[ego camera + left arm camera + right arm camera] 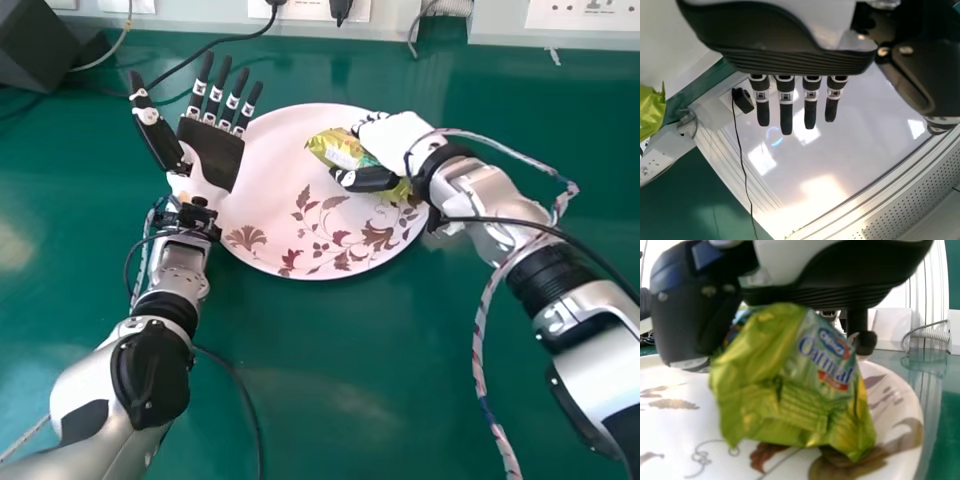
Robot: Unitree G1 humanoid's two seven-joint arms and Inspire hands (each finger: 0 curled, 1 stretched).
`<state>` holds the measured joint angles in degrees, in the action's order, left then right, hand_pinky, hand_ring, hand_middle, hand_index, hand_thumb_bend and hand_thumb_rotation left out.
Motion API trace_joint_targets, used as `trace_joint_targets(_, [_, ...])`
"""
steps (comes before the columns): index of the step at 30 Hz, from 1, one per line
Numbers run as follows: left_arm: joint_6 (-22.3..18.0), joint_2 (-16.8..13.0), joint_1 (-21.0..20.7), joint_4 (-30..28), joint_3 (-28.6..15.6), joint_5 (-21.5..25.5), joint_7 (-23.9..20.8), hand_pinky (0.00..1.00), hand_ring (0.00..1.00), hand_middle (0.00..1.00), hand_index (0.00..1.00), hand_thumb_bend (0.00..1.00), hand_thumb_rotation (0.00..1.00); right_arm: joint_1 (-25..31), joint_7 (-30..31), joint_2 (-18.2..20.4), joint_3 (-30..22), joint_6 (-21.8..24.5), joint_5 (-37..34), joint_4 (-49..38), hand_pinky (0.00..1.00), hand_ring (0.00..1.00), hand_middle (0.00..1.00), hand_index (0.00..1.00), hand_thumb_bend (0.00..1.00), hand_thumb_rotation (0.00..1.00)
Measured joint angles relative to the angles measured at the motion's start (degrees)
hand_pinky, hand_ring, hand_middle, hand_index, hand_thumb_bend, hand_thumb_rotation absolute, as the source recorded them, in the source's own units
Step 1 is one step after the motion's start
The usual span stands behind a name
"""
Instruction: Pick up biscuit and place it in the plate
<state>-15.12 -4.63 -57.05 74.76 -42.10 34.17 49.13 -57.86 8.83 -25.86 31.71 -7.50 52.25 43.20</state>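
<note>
Biscuit packet (335, 149), green: right hand (396, 138) clamps it over floral plate (278, 165). Left hand (214, 154): fingers straight, apart.

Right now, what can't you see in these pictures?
The biscuit: hidden inside its green wrapper, head view.
Some of the right hand: its fingers are mostly behind the back of the hand, head view.
Part of the plate: covered by the wrapper, right wrist view.
More of the plate: cut off by the picture's edge, right wrist view.
</note>
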Motion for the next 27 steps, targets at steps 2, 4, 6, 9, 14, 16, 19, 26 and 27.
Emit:
trace_joint_targets(2, [0.01, 0.00, 0.00, 0.00, 0.00, -0.01, 0.01, 0.83, 0.84, 0.89, 0.90, 0.93, 0.27, -0.01, 0.03, 0.00, 0.25, 0.33, 0.06, -0.05, 0.00, 0.00, 0.00, 0.49, 0.49, 0.10])
trace_joint_targets(4, [-0.25, 0.03, 0.00, 0.00, 0.01, -0.02, 0.13, 0.83, 0.83, 0.88, 0.90, 0.94, 0.28, -0.03, 0.03, 0.01, 0.57, 0.73, 0.21, -0.06, 0.00, 0.00, 0.00, 0.49, 0.49, 0.10])
trace_joint_targets(6, [-0.30, 0.03, 0.01, 0.00, 0.01, -0.03, 0.14, 0.83, 0.83, 0.88, 0.90, 0.93, 0.30, -0.10, 0.03, 0.04, 0.89, 1.19, 0.35, -0.08, 0.00, 0.00, 0.00, 0.49, 0.49, 0.10])
trace_joint_targets(9, [-0.33, 0.05, 0.03, 0.01, 0.04, -0.11, 0.01, 0.81, 0.83, 0.88, 0.90, 0.94, 0.34, -0.39, 0.04, 0.27, 1.66, 1.99, 1.27, -0.16, 0.00, 0.00, 0.00, 0.49, 0.49, 0.10])
trace_joint_targets(14, [-0.63, 0.15, 0.15, 0.02, 0.19, -0.41, 0.01, 0.82, 0.83, 0.88, 0.91, 0.93, 0.39, -1.09, 1.36, 0.82, 2.64, 4.23, 1.62, -0.42, 0.00, 0.00, 0.00, 0.53, 0.61, 0.58])
trace_joint_targets(16, [-0.75, 0.16, 0.20, 0.02, 0.25, -0.44, 0.03, 0.82, 0.83, 0.88, 0.91, 0.93, 0.41, -1.34, 2.12, 1.00, 2.99, 5.07, 1.96, -0.77, 0.00, 0.00, 0.00, 0.55, 0.62, 0.69])
trace_joint_targets(19, [-1.46, 0.23, 0.29, 0.03, 0.56, -0.97, -0.02, 0.80, 0.82, 0.87, 0.90, 0.94, 0.43, -1.53, 3.07, 1.27, 3.45, 6.70, 2.37, -1.31, 0.00, 0.00, 0.00, 0.56, 0.65, 0.78])
trace_joint_targets(26, [-2.94, 0.60, 0.31, 0.03, 0.58, -1.48, -0.01, 0.83, 0.83, 0.87, 0.89, 1.00, 0.56, -1.49, 3.26, 1.61, 3.61, 8.85, 2.40, -1.65, 0.00, 0.00, 0.94, 0.66, 0.72, 0.94])
trace_joint_targets(27, [-3.25, 0.63, 0.31, 0.02, 0.58, -1.49, 0.11, 0.83, 0.83, 0.87, 0.89, 1.00, 0.58, -1.41, 3.70, 1.60, 3.65, 9.50, 2.45, -1.78, 0.00, 0.00, 0.97, 0.70, 0.74, 0.95])
